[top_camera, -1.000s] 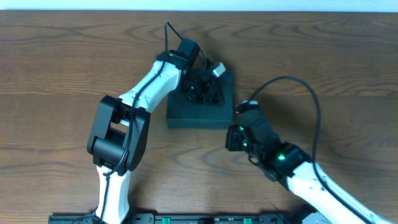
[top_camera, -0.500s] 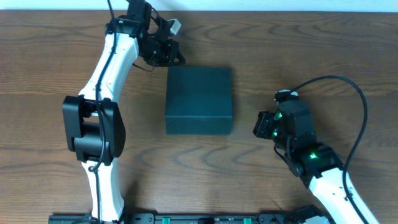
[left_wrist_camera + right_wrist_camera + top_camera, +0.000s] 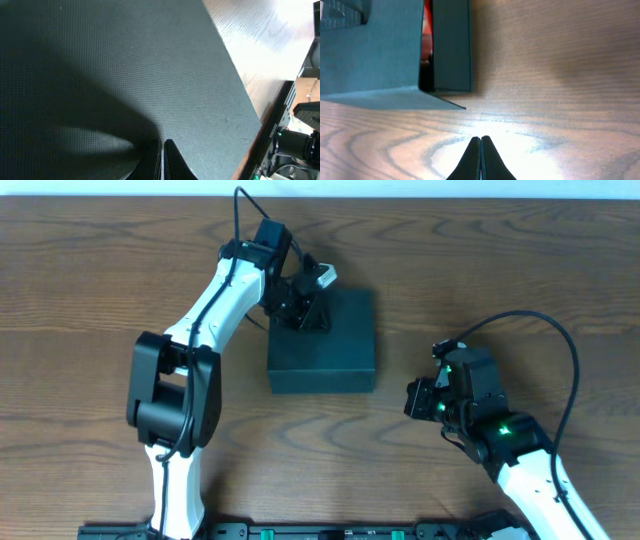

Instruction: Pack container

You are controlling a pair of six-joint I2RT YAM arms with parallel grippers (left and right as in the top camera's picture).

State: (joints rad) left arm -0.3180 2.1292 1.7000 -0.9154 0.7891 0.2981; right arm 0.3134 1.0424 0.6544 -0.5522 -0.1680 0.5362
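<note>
Our left gripper (image 3: 306, 316) swung back over the far-left corner of the box (image 3: 335, 355), fingers pressed together; our right gripper (image 3: 414, 402), likewise closed, sat to its right.

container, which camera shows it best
Overhead: the whole container is in frame, lid down, the shut left gripper at its far-left corner. Left wrist shows only its dark top close up. Right wrist shows one end, where a gap reveals something red inside.

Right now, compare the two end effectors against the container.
The left end effector hangs over the container's lid; the right end effector hangs over bare table beside it. The left is by the container's far edge, the right off its near right corner. Both are shut, empty.
</note>
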